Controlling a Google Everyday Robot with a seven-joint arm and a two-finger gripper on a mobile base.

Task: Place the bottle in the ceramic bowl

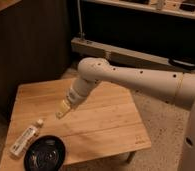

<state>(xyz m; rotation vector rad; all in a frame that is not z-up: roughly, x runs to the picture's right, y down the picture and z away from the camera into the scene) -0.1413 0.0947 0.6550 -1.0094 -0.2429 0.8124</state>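
The bottle (24, 140) lies on its side near the front left corner of the wooden table (108, 125), white cap toward the back right. Just to its right, at the table's front edge, sits the glossy black ceramic bowl (45, 154), with nothing in it. My gripper (62, 111) hangs over the left middle of the table, pointing down and to the left. It is open, holds nothing, and is above and to the right of the bottle's cap, apart from it.
My white arm (141, 80) reaches in from the right across the table's back half. A dark cabinet wall stands behind the table, and a low metal shelf rail (116, 50) runs behind on the right. Speckled floor lies to the right.
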